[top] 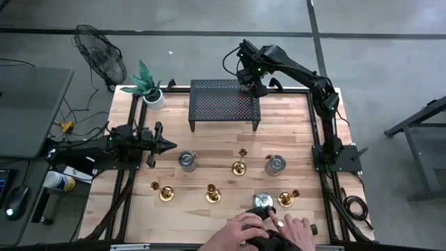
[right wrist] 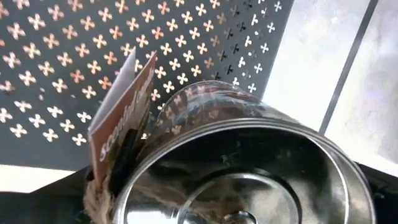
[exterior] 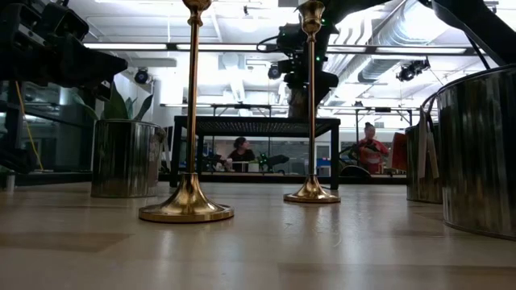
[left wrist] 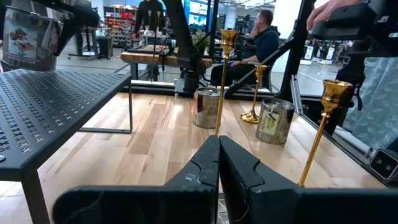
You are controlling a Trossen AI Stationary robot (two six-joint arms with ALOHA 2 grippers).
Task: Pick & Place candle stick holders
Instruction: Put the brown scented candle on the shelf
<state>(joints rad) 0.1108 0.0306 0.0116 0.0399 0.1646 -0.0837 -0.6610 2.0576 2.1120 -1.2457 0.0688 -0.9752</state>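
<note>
Several gold candle stick holders stand on the front half of the table: one (top: 166, 192) at the left, one (top: 213, 194) beside it, one (top: 240, 166) in the middle and one (top: 288, 199) at the right. The low view shows two of them close up (exterior: 187, 205) (exterior: 311, 192). My left gripper (top: 167, 145) rests shut at the table's left, pointing toward them (left wrist: 219, 155). My right gripper (top: 251, 84) is over the back right corner of the black perforated rack (top: 224, 103), around a silver tin (right wrist: 249, 162) with a paper tag.
Three more silver tins (top: 187, 162) (top: 275, 165) (top: 263, 202) stand among the holders. A person's hands (top: 275, 229) hold a dark object at the front edge. A potted plant (top: 150, 89) sits at the back left corner. People sit in the room beyond.
</note>
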